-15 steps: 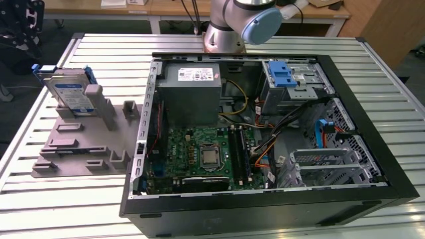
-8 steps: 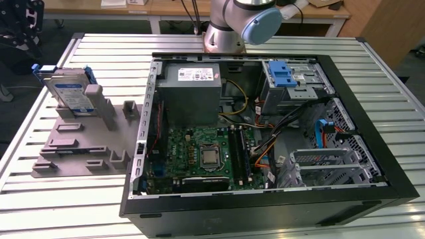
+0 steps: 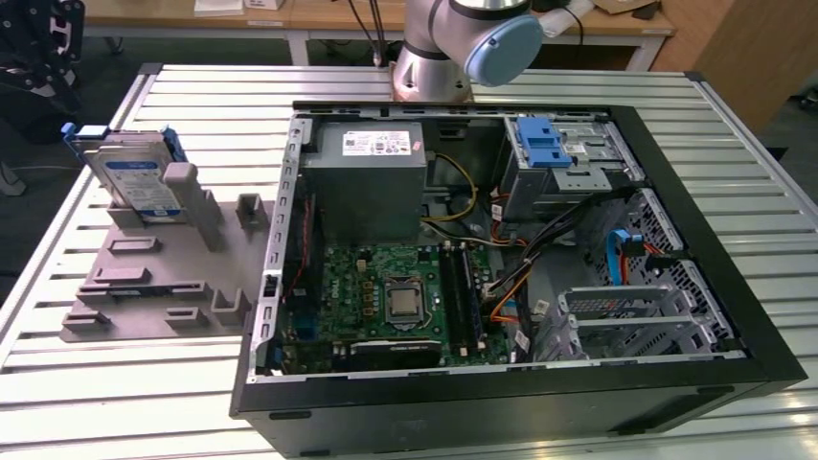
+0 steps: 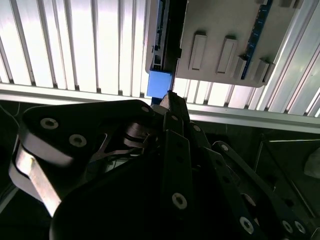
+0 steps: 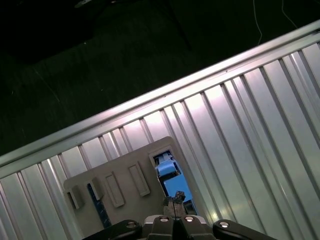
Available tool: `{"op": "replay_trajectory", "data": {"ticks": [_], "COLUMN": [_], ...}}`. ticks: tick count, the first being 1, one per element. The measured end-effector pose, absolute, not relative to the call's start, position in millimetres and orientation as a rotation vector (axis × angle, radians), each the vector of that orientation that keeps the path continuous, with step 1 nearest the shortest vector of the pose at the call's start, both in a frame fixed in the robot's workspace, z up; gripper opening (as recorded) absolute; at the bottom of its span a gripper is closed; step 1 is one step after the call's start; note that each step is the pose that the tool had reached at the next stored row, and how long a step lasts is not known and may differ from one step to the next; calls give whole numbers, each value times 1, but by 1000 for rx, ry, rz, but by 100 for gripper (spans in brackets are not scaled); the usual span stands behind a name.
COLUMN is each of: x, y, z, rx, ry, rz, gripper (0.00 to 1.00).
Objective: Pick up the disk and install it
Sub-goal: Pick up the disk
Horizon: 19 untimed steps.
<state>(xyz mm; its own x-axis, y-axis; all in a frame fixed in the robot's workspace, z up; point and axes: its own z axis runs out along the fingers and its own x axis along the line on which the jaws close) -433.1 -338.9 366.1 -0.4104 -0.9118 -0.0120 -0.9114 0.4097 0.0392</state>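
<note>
I'm hovering at the edge of the slatted table (image 3: pixel 128 402), my gripper (image 5: pixel 174 202) tip just beside the blue carrier end of the disk (image 3: pixel 138 182). My jaws look pressed together with nothing between them, though the angle is poor. The disk stands upright in the grey holder (image 3: pixel 153 278), to the exterior view's left of the open computer case (image 3: pixel 715 316).

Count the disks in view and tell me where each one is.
1. The disk stands upright in the grey holder at the exterior view's left, outside the case; more may be hidden in its bays.
</note>
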Motion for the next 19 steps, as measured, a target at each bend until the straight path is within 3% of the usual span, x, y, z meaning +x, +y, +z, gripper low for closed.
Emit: {"op": "replay_trajectory", "data": {"ticks": [19], "x": [-433], "y": [-339], "z": [366], "rx": [1728], "ry": [-2609], "rz": [-62], "gripper": [11]}}
